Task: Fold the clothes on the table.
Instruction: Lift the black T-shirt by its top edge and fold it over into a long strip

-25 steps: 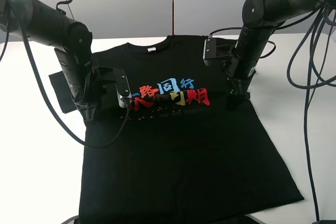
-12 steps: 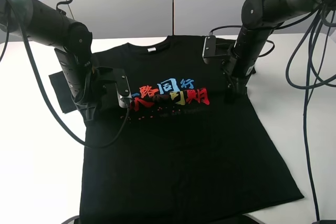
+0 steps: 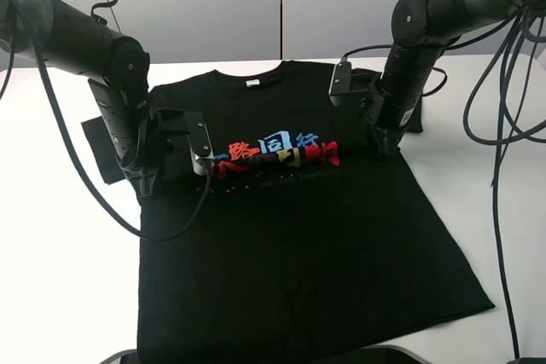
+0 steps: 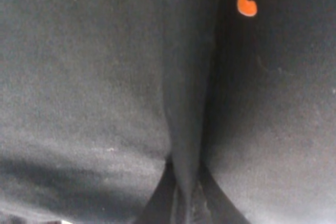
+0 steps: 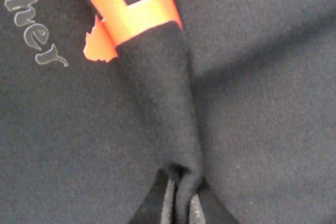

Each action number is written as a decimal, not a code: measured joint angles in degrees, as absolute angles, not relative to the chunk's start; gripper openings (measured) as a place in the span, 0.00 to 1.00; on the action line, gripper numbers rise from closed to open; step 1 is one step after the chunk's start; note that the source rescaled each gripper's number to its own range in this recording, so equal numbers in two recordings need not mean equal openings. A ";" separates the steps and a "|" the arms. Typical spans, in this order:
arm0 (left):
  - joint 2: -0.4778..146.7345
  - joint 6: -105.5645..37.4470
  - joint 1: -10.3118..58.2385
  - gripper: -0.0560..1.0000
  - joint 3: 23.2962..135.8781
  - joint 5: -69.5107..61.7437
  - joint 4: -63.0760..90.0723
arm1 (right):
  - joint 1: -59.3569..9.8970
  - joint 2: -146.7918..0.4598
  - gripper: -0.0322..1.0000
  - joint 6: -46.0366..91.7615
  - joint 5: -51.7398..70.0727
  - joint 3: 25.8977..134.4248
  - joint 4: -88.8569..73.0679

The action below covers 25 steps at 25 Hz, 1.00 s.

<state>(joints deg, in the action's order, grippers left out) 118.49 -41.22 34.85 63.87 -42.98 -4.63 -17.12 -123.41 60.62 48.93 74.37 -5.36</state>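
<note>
Black T-shirt (image 3: pixel 299 245) lies chest-up on the white table (image 3: pixel 51 262), collar far, hem near. White neck label (image 3: pixel 252 83) shows at the collar. My left gripper (image 3: pixel 145 183) is down at the shirt's left edge, jaws together on a pinched ridge of black cloth. My right gripper (image 3: pixel 389 146) sits at the right end of the printed characters (image 3: pixel 273 153), jaws clamped on a raised fold carrying some red lettering. Between the two grips the cloth is bunched and the print squashed.
</note>
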 joint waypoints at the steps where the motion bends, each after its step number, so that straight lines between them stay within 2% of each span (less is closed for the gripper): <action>1: 118.49 -41.10 34.85 0.06 63.87 -42.98 -4.63 | -17.12 -123.18 0.04 60.33 49.18 74.37 -5.80; 10: 116.52 -36.68 34.85 0.05 67.64 -42.57 -7.80 | -17.12 -114.02 0.04 56.59 47.74 74.01 -4.85; 21: 108.64 -15.40 34.85 0.05 81.35 -40.20 -34.62 | -17.16 -103.45 0.04 32.32 31.99 74.26 17.54; 25: 108.42 -12.59 34.85 0.05 87.90 -39.19 -40.37 | -17.16 -102.70 0.04 26.29 30.39 79.00 23.91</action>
<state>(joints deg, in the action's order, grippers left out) 108.42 -12.59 34.85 87.90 -39.19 -40.37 -17.16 -102.70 26.29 30.39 79.00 23.91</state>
